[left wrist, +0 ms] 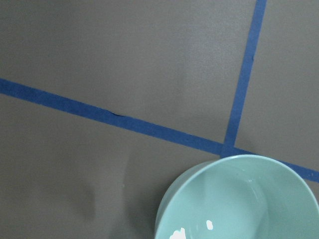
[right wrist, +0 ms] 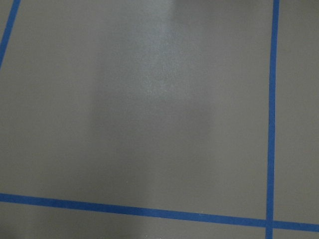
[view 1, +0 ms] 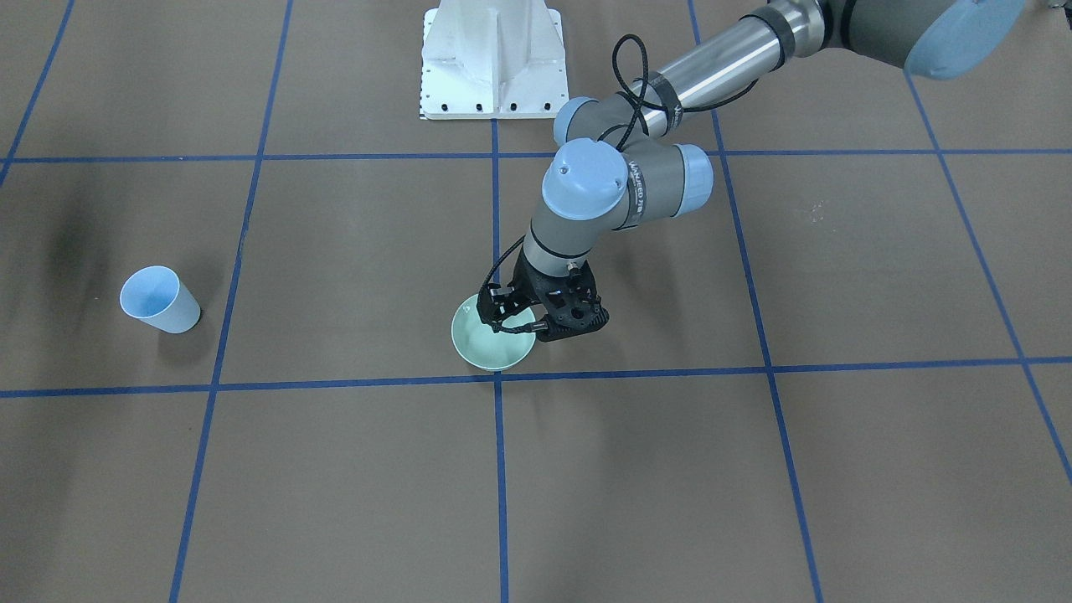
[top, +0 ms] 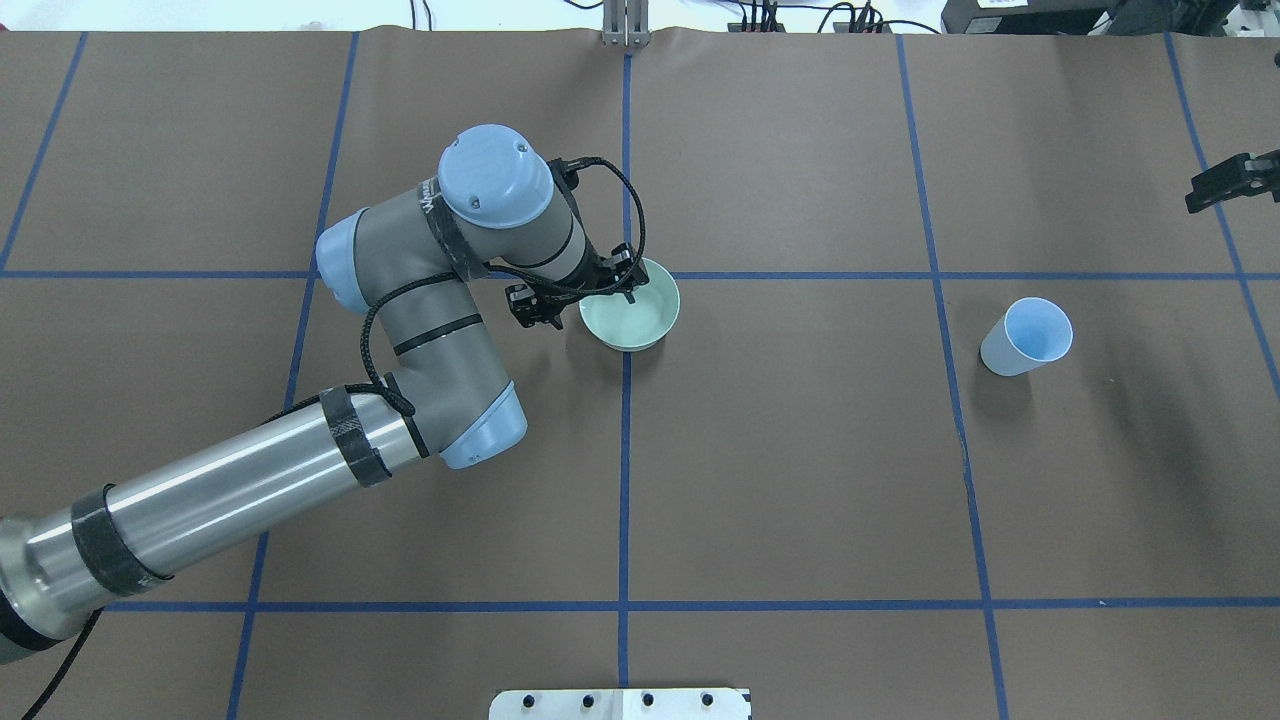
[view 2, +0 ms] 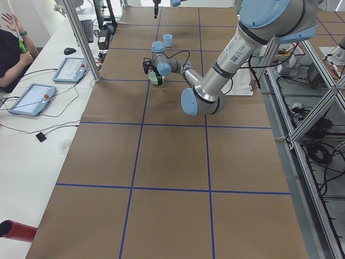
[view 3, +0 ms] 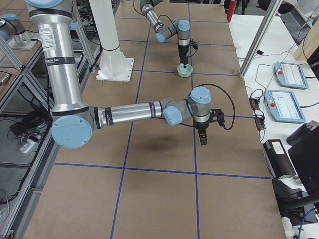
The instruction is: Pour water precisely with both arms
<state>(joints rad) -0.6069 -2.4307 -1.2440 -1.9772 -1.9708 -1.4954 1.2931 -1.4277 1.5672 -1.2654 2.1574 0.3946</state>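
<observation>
two arms in play, and only one is down at the crockery. in the overhead view the left arm (top: 440, 300) comes in from 8 o'clock, folds at the elbow and points its wrist straight down near the middle of the table (top: 800, 480). the left gripper (top: 585, 293) sits at the 9 o'clock rim of the mint green bowl (top: 632, 322), which rests just beside a crossing of the blue tape lines (top: 625, 480). from across the table its fingers look set either side of that rim, but i cannot tell whether they pinch it or stand loose. out at 3 o'clock from the bowl, well apart, a light blue cup (top: 1028, 337) stands on its base. the right arm (view 3: 129, 112) stretches low and level over the table, wrist down. the right gripper (top: 1228, 182) hangs off the surface at 2 o'clock from the cup. apart or together, i cannot tell.
</observation>
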